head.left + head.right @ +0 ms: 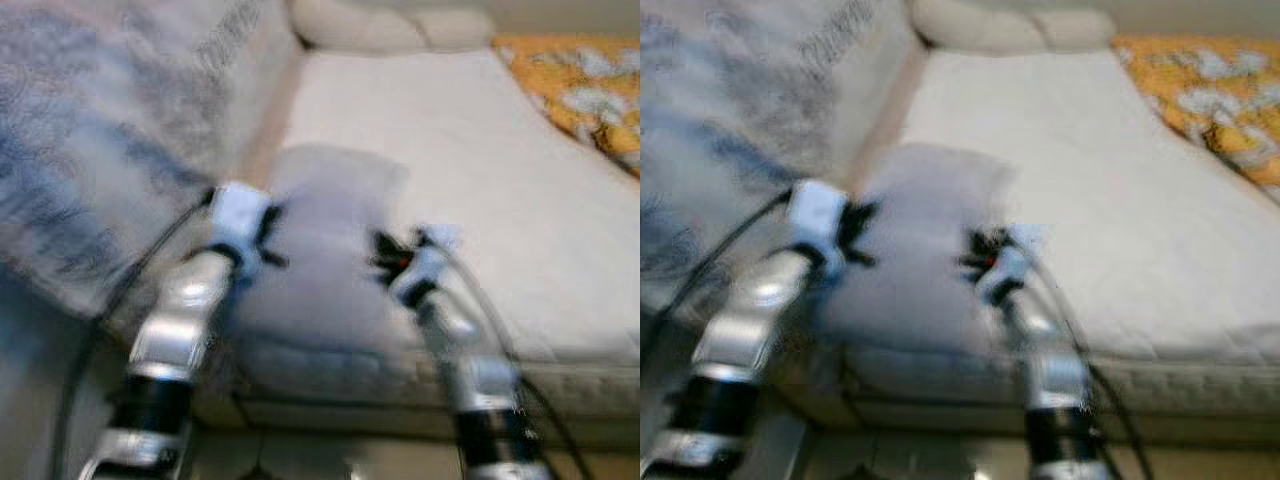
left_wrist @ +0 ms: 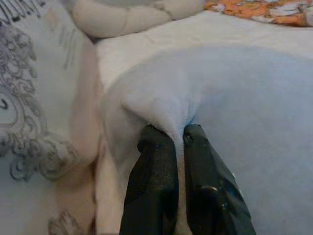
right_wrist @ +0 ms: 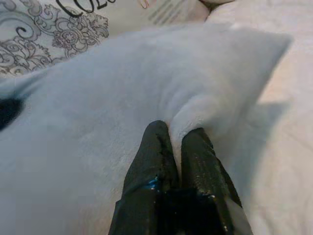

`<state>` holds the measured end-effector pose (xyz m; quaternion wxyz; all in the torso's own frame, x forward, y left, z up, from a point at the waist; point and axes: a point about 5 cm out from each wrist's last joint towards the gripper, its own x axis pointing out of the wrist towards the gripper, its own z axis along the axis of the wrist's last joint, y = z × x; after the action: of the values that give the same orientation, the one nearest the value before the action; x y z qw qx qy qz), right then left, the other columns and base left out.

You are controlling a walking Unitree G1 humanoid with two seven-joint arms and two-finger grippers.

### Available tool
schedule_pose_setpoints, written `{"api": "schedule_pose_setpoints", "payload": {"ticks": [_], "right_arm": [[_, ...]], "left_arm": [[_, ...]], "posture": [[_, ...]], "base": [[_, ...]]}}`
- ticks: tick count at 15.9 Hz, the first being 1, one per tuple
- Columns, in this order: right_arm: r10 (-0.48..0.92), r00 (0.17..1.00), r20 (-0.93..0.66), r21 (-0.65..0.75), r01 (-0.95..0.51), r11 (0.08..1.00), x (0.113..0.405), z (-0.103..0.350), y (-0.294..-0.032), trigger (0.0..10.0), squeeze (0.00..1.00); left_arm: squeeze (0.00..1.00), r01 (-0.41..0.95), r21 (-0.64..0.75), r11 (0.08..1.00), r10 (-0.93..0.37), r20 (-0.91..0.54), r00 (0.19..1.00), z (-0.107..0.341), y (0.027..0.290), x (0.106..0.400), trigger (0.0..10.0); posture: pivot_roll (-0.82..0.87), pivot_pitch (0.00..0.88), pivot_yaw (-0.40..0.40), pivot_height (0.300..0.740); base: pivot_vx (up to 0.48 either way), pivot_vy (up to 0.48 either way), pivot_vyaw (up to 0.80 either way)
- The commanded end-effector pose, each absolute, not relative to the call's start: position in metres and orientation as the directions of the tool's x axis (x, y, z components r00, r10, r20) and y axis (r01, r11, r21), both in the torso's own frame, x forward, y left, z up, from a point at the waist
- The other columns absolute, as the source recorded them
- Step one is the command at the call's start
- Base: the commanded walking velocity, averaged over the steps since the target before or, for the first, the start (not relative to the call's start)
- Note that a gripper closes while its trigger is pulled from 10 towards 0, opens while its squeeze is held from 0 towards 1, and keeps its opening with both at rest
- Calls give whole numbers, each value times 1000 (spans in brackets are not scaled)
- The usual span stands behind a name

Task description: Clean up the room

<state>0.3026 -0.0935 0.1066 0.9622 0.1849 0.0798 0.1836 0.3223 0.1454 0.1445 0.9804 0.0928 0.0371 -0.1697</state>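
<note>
A pale grey-blue pillow (image 1: pixel 330 250) lies at the near edge of a cream mattress (image 1: pixel 470 170), held between both arms. My left gripper (image 2: pixel 178 134) is shut on a pinched fold of the pillow (image 2: pixel 234 107) at its left side. My right gripper (image 3: pixel 175 134) is shut on a fold of the pillow (image 3: pixel 146 78) at its right side. In the eye views the left gripper (image 1: pixel 262 232) and the right gripper (image 1: pixel 385 258) flank the pillow; both views are blurred.
A grey patterned blanket (image 1: pixel 90 130) hangs at the left. A cream pillow (image 1: pixel 380 25) lies at the head of the bed, and an orange flowered cover (image 1: pixel 585 85) at the far right. Tiled floor (image 1: pixel 330 455) shows below the bed edge.
</note>
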Motion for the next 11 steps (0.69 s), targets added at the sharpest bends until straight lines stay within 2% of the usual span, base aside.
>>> {"api": "schedule_pose_setpoints", "payload": {"ticks": [1, 5, 9, 11], "right_arm": [[331, 940, -76, 363, -283, 888, 305, 109, -111, 10000, 0], [366, 927, -86, 334, -320, 887, 306, 109, -106, 10000, 0], [407, 908, -99, 311, -360, 880, 306, 107, -101, 10000, 0], [417, 904, -98, 319, -368, 873, 306, 106, -100, 10000, 0]], "left_arm": [[0, 360, 178, 916, -359, -39, 932, 159, 133, 325, 10000], [0, 354, 178, 918, -353, -36, 935, 159, 136, 325, 10000], [0, 343, 188, 920, -343, -34, 939, 160, 140, 326, 10000], [0, 349, 202, 915, -349, -37, 937, 161, 142, 327, 10000]], "posture": [[-121, 0, 33, 740], [-114, 0, 20, 740], [-114, 0, 18, 740], [-115, 0, 22, 740]], "base": [[285, 0, 0], [292, 0, 0], [292, 0, 730], [292, 0, 0]]}}
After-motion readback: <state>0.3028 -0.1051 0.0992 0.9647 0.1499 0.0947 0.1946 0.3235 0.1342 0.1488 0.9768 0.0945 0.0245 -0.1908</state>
